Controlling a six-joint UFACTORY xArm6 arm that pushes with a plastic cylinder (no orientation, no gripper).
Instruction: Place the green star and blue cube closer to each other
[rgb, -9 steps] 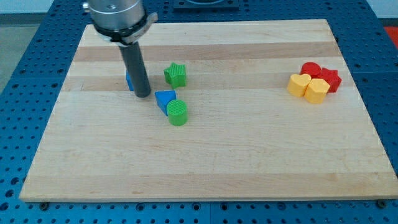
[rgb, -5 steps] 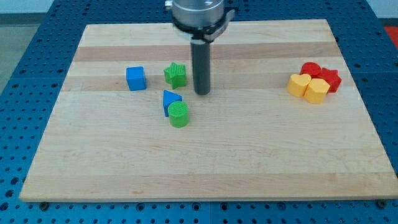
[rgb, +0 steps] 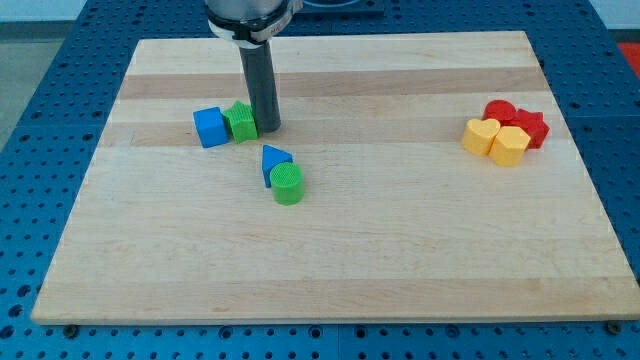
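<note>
Green star (rgb: 240, 122) and blue cube (rgb: 210, 127) lie side by side and touching in the upper-left part of the wooden surface (rgb: 330, 250), the cube on the view's left of the star. Judged from this arrangement, the aim of bringing the two closer appears met or very nearly met.

The arm's dark rod descends from the view's top; its lower end, the tip (rgb: 267, 129), rests against the star's right side. The arm carries no fingers, so there is no open or closed state to report; contact is by the rod alone.

A blue triangular block (rgb: 274, 160) and a green cylinder (rgb: 287, 184) sit touching each other just below and to the view's right of the tip, apart from the star and cube. Well apart at the view's right edge is a tight cluster: two yellow blocks (rgb: 482, 134) (rgb: 508, 146), the left one a heart and the right one a hexagon, with two red blocks (rgb: 499, 111) (rgb: 532, 129) behind them, the right one seemingly a star.

Likely hazards, in order of consequence:
- Further pushing toward the view's left would probably slide both blocks together toward the surface's left edge without closing any gap.
- An off-centre push could rotate the star around the cube's corner and let it slip past, separating the pair.
- A withdrawal path angled toward the view's bottom could clip the blue triangular block.
</note>
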